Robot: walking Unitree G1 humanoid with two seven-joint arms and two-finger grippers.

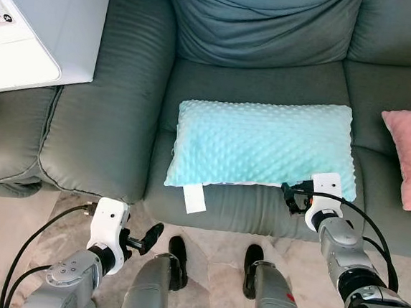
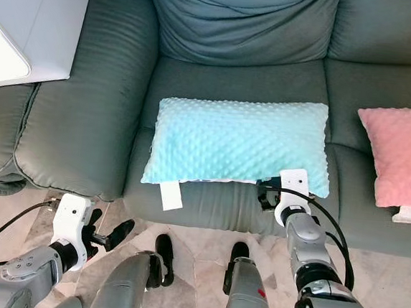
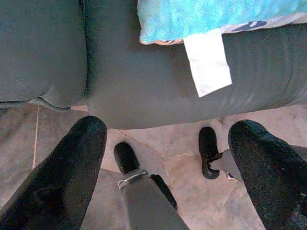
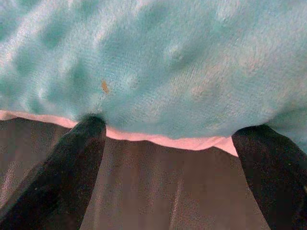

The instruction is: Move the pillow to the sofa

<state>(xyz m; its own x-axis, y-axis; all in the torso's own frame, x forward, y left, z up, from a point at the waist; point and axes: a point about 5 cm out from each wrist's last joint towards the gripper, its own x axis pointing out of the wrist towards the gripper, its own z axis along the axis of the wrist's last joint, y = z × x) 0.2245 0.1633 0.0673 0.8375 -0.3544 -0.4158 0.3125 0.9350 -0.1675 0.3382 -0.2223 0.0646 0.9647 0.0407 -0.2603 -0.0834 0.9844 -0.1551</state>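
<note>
Right gripper (image 1: 293, 195), lower right of frame: fingers spread, tips touching pillow (image 1: 264, 146) edge | pillow lying flat at centre on sofa (image 1: 108, 117) seat, seemingly placed | left gripper (image 1: 154, 234), lower left: hanging open, idle.

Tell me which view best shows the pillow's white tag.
Left wrist view: the tag hangs large and sharp over the sofa front. Both eye views show it small under the pillow; the right wrist view has pillow edge.
</note>
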